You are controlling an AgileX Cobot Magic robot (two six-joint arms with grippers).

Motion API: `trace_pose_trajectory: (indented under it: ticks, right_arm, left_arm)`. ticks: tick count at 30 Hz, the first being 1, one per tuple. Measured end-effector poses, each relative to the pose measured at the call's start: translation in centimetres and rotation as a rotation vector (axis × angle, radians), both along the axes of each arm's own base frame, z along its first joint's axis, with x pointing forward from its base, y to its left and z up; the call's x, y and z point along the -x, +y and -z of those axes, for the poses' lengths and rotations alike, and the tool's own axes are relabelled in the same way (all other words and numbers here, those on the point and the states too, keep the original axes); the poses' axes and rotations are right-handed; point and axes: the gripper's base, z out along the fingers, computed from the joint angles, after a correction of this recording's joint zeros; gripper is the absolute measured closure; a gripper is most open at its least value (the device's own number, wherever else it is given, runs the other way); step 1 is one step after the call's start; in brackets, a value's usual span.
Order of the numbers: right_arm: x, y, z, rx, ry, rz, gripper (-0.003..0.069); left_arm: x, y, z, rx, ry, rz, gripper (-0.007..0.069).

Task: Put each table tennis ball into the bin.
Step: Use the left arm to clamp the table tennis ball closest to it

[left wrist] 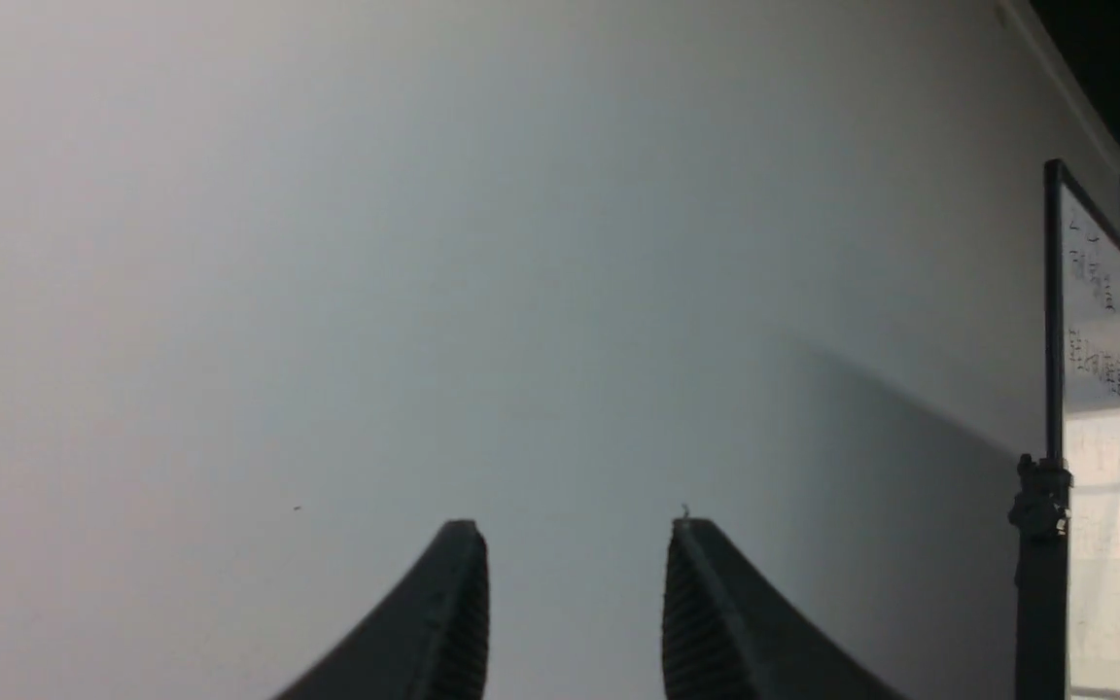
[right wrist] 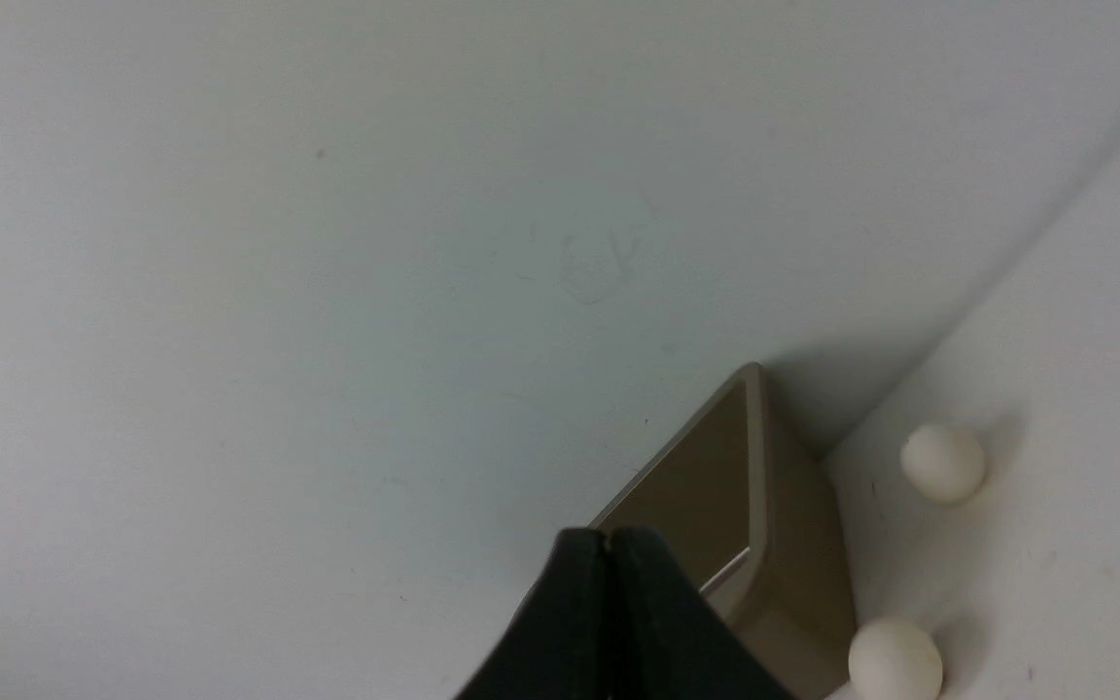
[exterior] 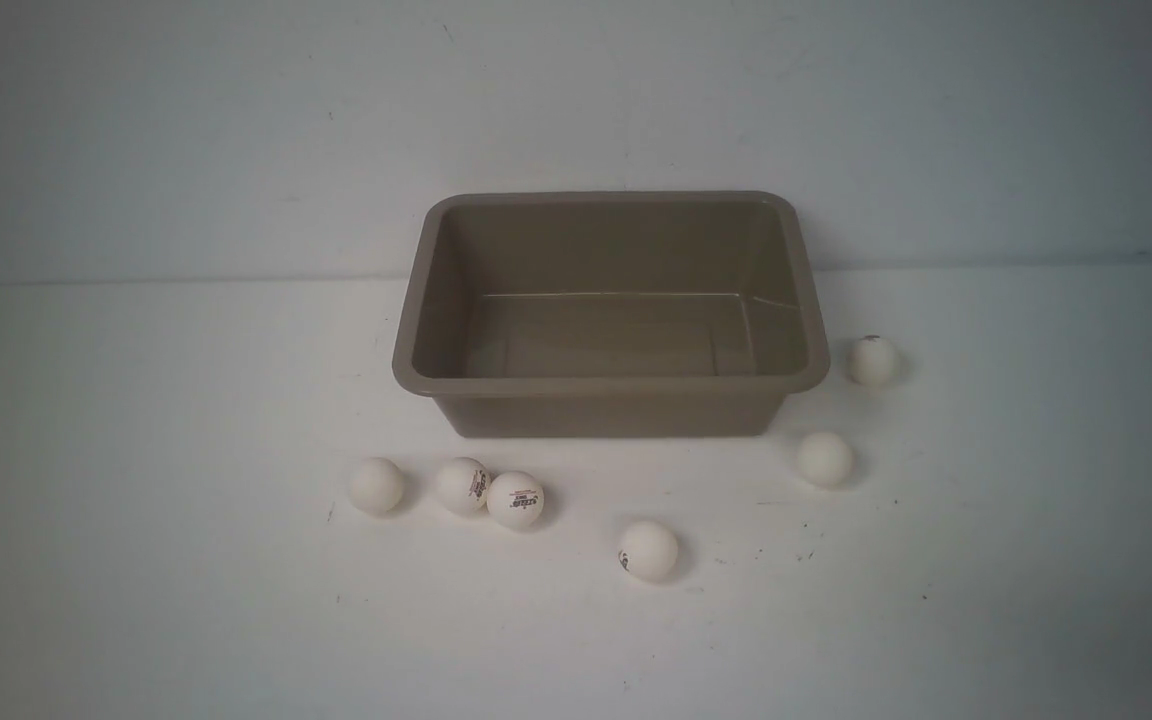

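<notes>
Front view first: the bin (exterior: pixel 611 385) sits mid-bench against the wall (exterior: pixel 576 120), and we see nothing inside it. All six table tennis balls (exterior: pixel 648 550) lie out on the bench (exterior: pixel 136 600). Three are off its front-left, with the left ball (exterior: pixel 376 486) just apart from a touching pair (exterior: pixel 489 492). One lies alone in front, and two more (exterior: pixel 824 459) are off the right end. Neither arm shows here.

Over to the left wrist view: the left tool (left wrist: pixel 577 544) points at bare wall with its jaws parted and nothing between them. A whiteboard (left wrist: pixel 1119 321) stands off to one side.

Now the right wrist view: the right tool (right wrist: pixel 609 549) has its jaws pressed flat together, gripping nothing. Beyond it we catch a corner of the bin and two balls (right wrist: pixel 943 463) on the bench beside that end.

We reckon these balls are feather-light, thin-shelled, smooth and quick to roll. A pinch should go straight down across the widest middle and close gently, because an off-centre squeeze could squirt one away. The touching pair looks awkward, so the lone balls look like the easier first picks.
</notes>
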Motion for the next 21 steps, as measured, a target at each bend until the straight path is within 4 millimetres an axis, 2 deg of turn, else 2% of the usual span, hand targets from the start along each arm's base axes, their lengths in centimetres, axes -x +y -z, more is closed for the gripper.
trace_pose_trajectory:
  ticks: [1,3,4,5,7,10,13,16,19,21]
  right_arm:
    - [0.1,0.1,-0.5,0.046,-0.020,-0.005,0.0669]
    - [0.7,0.4,-2.6,0.204,-0.107,-0.015,0.0669]
    - [1.1,0.5,-3.9,0.278,-0.158,-0.014,0.0669]
    - [1.8,0.7,-6.0,0.378,-0.236,-0.007,0.0669]
    - [2.2,0.9,-8.1,0.462,-0.293,-0.002,0.0669]
    - [2.0,1.2,-10.3,0.545,-0.312,-0.022,0.0669]
    - [0.3,2.0,-13.1,0.758,-0.261,-0.111,0.0669]
    - [-2.3,2.3,-14.4,0.879,-0.123,-0.213,0.0669]
    - [-5.2,2.1,-15.3,0.933,0.078,-0.308,0.0669]
    - [-6.8,1.8,-15.9,0.970,0.161,-0.317,0.0669]
  left_arm:
    - [0.0,0.1,-0.3,0.012,0.010,-0.003,0.0407]
    - [0.1,0.4,-1.6,0.047,0.052,-0.029,0.0475]
    - [0.1,0.5,-2.1,0.049,0.062,-0.051,0.0496]
    - [0.3,0.6,-2.8,0.031,0.079,-0.087,0.0551]
    - [0.5,0.8,-3.8,0.003,0.082,-0.139,0.0589]
    - [1.2,0.8,-5.6,-0.079,0.089,-0.219,0.0624]
    - [1.4,0.7,-7.4,-0.125,0.165,-0.237,0.0629]
    - [0.0,0.2,-8.6,-0.150,0.313,-0.150,0.0629]
    - [-3.0,-0.4,-9.2,-0.230,0.466,-0.048,0.0629]
    - [-4.4,-0.5,-9.6,-0.255,0.504,-0.040,0.0629]
